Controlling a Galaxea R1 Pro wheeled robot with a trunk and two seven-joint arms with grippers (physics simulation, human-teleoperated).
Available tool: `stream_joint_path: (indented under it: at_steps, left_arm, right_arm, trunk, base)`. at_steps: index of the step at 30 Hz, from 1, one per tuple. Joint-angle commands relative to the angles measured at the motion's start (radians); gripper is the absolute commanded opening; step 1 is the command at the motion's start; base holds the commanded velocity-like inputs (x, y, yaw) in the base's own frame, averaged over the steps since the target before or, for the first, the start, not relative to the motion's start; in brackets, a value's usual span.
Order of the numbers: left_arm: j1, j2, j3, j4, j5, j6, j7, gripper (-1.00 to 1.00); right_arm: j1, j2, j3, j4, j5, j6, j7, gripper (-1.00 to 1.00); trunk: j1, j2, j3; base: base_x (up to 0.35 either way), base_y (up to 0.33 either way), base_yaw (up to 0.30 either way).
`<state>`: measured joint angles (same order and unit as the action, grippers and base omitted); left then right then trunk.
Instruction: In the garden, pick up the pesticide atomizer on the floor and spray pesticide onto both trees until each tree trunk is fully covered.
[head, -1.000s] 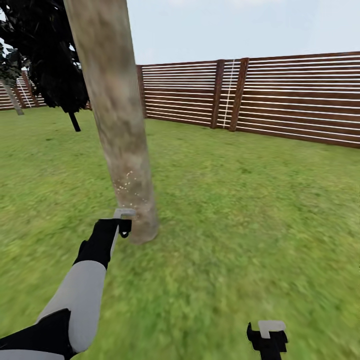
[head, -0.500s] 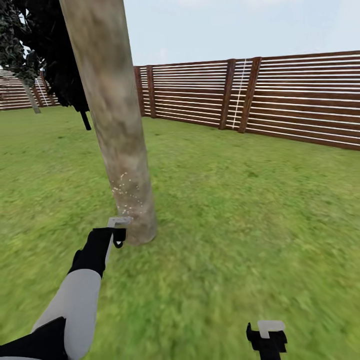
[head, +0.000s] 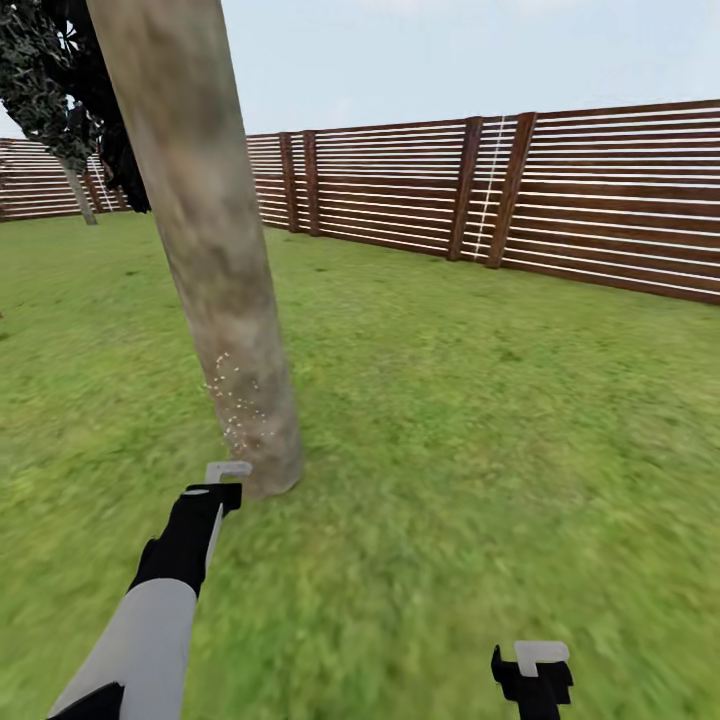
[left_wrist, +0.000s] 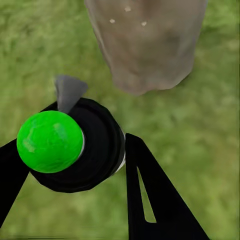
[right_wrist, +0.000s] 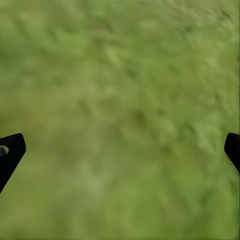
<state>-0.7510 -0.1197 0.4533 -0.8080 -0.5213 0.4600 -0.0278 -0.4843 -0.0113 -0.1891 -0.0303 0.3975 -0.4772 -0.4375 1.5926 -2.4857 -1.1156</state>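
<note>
A thick, mottled grey-tan tree trunk (head: 215, 270) rises from the grass floor (head: 450, 480) at the left of the head view. White pesticide specks (head: 235, 400) dot its lower part. My left gripper (head: 215, 497) is just short of the trunk's base, shut on the pesticide atomizer (left_wrist: 92, 147). The atomizer has a black body, a bright green cap (left_wrist: 50, 141) and a grey nozzle (left_wrist: 67, 92) that points at the trunk (left_wrist: 145, 45). Low at the head view's bottom edge is my right gripper (head: 535, 672). It is open (right_wrist: 120, 147) over bare grass.
A brown slatted fence (head: 500, 190) runs along the back and right of the lawn. A dark-leaved tree (head: 60, 90) with a thin grey stem (head: 78, 195) stands far off at the left. Open grass lies right of the trunk.
The whole view has shifted, so the camera has moved around the trunk. The left gripper with the atomizer now sits lower and a little further from the base. The specks lie further left.
</note>
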Motion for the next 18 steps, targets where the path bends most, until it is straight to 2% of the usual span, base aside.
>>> stream_joint_path:
  at_steps: [1,9,14,18]
  left_arm:
    - [0.001,-0.001,0.006,-0.002,-0.005,-0.002,0.001,-1.00]
    - [0.021,0.001,0.014,0.006,0.000,-0.008,0.011,-1.00]
    - [0.029,0.002,0.015,0.008,0.001,-0.008,0.050,-1.00]
    - [0.030,0.003,0.037,0.010,0.004,-0.009,0.065,-1.00]
  right_arm:
    - [0.000,0.000,-0.008,0.001,0.011,-0.003,-0.003,1.00]
    - [-0.001,0.001,-0.007,0.001,0.011,-0.003,-0.003,1.00]
    - [0.000,-0.004,-0.009,0.001,0.012,-0.003,-0.003,1.00]
    - [0.000,-0.004,-0.009,0.001,0.012,-0.003,-0.004,1.00]
  trunk:
    - [0.000,0.000,-0.001]
    - [0.000,0.000,-0.001]
    - [0.000,0.000,-0.001]
    - [0.000,0.000,-0.001]
  base:
    - [0.074,-0.275,0.262]
    - [0.087,-0.273,0.267]
    - [-0.081,-0.274,0.031]
    - [0.004,-0.275,0.001]
